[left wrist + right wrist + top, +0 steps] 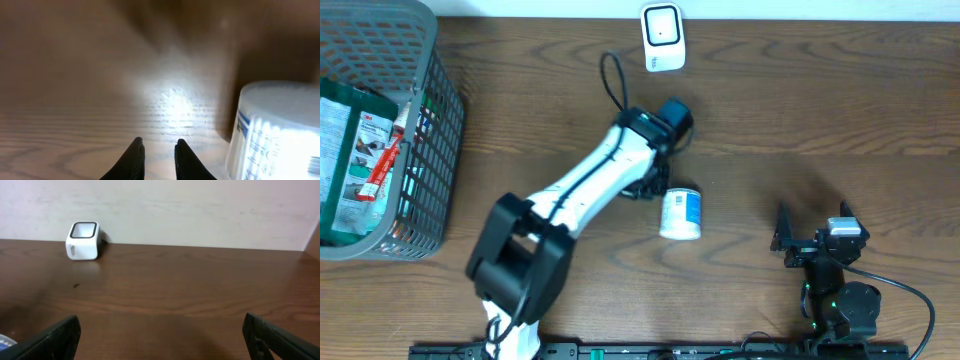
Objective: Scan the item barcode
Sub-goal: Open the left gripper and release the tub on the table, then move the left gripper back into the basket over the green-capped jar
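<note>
- Tub [681, 213], white with blue print, sits on the bare table [840, 110] near the middle and looks to be lying on its side. Nothing is gripping it.
- Left gripper [159, 141] hangs low just beside the tub, which shows at the right edge of its wrist view. Its two fingers are narrow, with only a slit between them and nothing in that slit.
- Scanner [663, 37], the small white box with a dark window, stands at the far edge of the table, well apart from the tub.
- Progress, as I judge it: hardly begun. The tub has not been picked up, and it is nowhere near the scanner window. Left to do: take hold of it, carry it over, and turn the barcode to the window. I cannot see where the barcode is.
- Right gripper [161, 319] waits at the near right of the table, fingers spread wide and empty, facing the scanner from a distance.
- Basket [440, 100], grey plastic, stands at the far left.
- Count: one tub on the table, one scanner, one basket, two arms. The basket holds several packets, but they overlap too much for me to count.
</note>
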`<state>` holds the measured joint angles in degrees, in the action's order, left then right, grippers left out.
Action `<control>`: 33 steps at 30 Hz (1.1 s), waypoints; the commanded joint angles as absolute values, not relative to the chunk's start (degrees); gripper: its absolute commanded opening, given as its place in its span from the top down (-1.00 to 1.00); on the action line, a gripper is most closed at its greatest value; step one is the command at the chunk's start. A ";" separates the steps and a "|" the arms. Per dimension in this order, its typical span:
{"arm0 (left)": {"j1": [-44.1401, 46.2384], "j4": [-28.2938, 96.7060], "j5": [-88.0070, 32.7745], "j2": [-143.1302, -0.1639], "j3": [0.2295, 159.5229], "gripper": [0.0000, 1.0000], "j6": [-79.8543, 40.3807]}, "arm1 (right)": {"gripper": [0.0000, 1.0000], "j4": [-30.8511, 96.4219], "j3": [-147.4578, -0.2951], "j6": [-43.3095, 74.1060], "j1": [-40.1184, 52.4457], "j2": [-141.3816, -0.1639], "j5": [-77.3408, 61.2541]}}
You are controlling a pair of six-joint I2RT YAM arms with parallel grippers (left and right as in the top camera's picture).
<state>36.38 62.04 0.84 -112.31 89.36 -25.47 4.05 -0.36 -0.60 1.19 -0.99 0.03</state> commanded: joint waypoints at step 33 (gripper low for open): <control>-28.86 66.50 1.50 -116.25 132.62 -0.75 -2.37 | -0.98 4.27 -0.32 -0.01 0.84 -0.75 0.58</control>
<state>-28.34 67.16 2.00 -112.77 132.79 -8.43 4.05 -0.36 -0.60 1.19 -0.99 0.01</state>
